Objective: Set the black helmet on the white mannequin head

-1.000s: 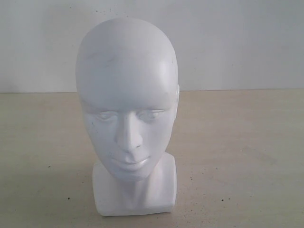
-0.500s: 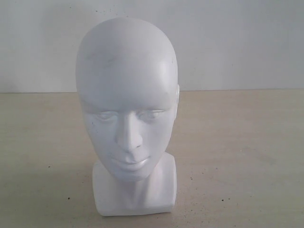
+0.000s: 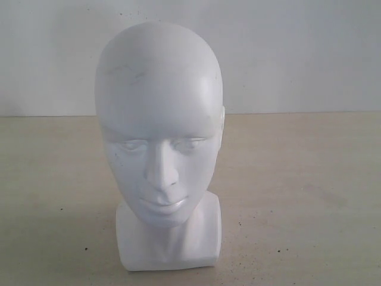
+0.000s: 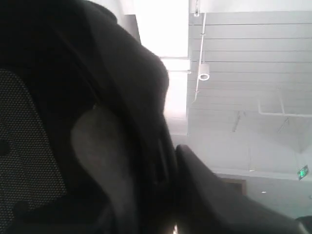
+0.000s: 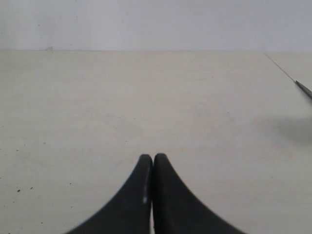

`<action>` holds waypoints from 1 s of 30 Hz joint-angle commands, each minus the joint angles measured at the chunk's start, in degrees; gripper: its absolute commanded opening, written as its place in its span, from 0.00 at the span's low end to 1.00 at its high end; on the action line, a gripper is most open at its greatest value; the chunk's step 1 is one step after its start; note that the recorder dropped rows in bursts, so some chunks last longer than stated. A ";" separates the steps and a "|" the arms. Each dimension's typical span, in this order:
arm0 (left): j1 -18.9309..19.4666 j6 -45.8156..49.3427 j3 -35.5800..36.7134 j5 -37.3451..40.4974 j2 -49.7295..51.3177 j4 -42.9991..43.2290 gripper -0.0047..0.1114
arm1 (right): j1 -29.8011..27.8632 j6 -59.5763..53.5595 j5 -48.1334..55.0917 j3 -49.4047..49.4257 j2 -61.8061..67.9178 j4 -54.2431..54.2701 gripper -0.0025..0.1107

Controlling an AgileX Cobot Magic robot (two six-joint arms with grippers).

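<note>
The white mannequin head [image 3: 159,119] stands upright and bare on the desk [image 3: 297,196]. The black helmet [image 4: 122,97] fills my left wrist view, ceiling behind it. I cannot tell whether my left jaws pinch it. My right jaws hang pressed together over the desk. I judge this the carrying step. Next, the helmet's opening must be centred over the crown, then lowered.

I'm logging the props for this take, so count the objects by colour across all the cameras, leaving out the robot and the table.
White: 1, the white mannequin head
Black: 1, the black helmet, seen close up in the left wrist view
Total: 2
</note>
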 commanded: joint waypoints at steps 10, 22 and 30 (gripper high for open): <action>-0.13 -15.66 -2.72 -2.79 8.44 -3.62 0.08 | -0.40 0.00 -0.46 -0.01 -0.29 -0.40 0.02; -8.22 -14.90 -5.06 -2.79 8.44 1.50 0.08 | -0.40 0.00 -0.46 -0.01 -0.29 -0.40 0.02; -14.80 -8.85 -5.06 -2.79 9.43 -1.20 0.08 | -0.40 -3.56 -4.46 -0.01 -0.29 -5.90 0.02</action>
